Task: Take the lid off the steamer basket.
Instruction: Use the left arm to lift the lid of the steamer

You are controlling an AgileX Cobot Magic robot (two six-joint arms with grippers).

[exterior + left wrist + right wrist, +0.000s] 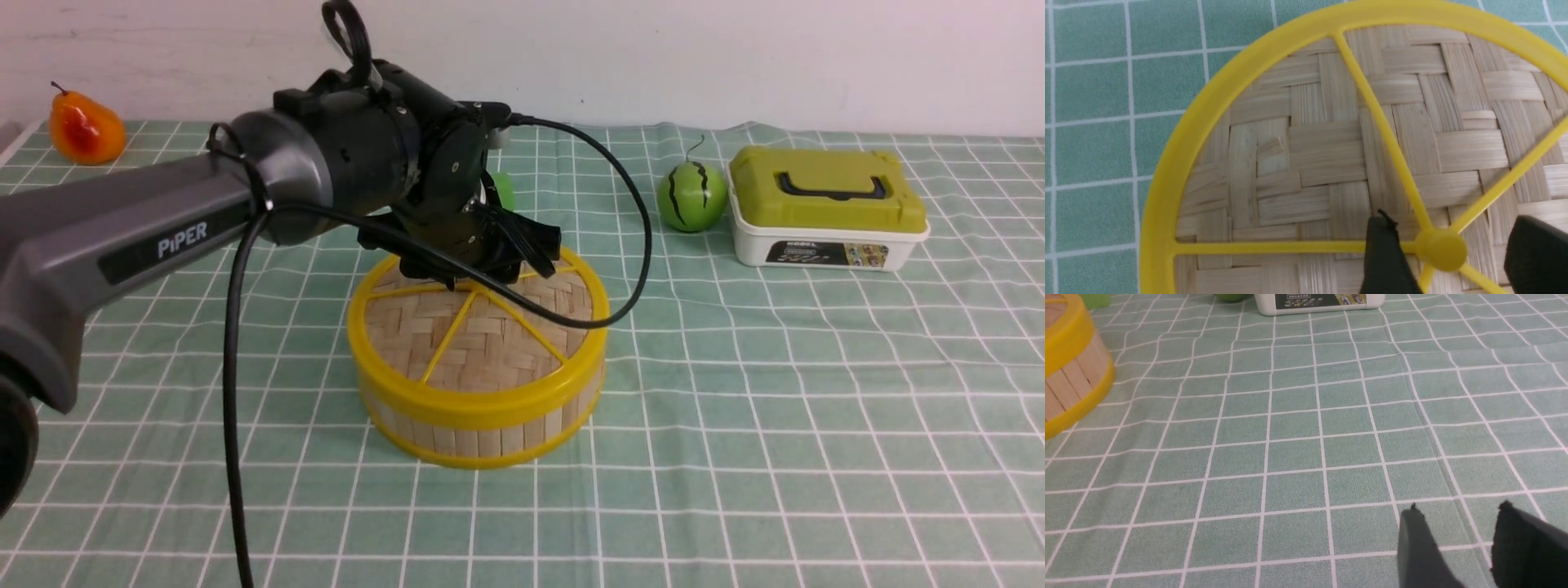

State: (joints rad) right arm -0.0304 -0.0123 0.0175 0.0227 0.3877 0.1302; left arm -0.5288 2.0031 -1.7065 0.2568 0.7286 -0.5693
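The steamer basket [490,433] stands mid-table, its bamboo-slat wall showing between yellow rings. The lid [482,343], woven bamboo with a yellow rim and spokes, lies flat on top of it. My left gripper [522,245] points down over the far part of the lid. In the left wrist view the left gripper [1449,228] is open, one finger on each side of the yellow hub [1441,249], neither touching it. My right gripper [1459,510] is open and empty above bare tablecloth, with the steamer basket [1069,384] off to one side.
A white box with an olive-green lid [824,208] sits at the back right, a green watermelon toy [691,196] beside it. An orange pear [84,126] lies at the far left. The left arm's black cable [237,367] hangs down to the front edge.
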